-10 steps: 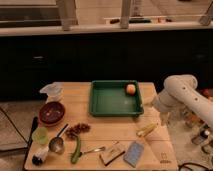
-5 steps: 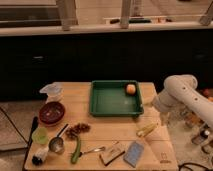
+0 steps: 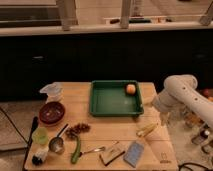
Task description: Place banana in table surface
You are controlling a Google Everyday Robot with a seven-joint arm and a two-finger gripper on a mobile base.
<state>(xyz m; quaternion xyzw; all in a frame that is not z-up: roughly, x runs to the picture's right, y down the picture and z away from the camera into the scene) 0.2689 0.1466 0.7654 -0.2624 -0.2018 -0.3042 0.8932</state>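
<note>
The banana lies flat on the surface in the lower right of the frame. It sits just below the lower right corner of the green tray, near the surface's right edge, with nothing touching it. The end effector hangs at the right of the frame, up and to the right of the banana and apart from it. Whether it is spread or pressed together cannot be told. Handling judgement: the banana is light, small and slightly curved, with a soft body under a smooth skin (excess squeeze would bruise it, and the skin may slip in a hard grip). Take hold across the short axis at mid-length, where the section looks thickest and the weight balances. Avoid the tapered ends, which would let it pivot. It probably rolls readily about its long axis, so any release should be low and gentle. Do not confuse it with the round orange fruit in the tray's upper right corner.
</note>
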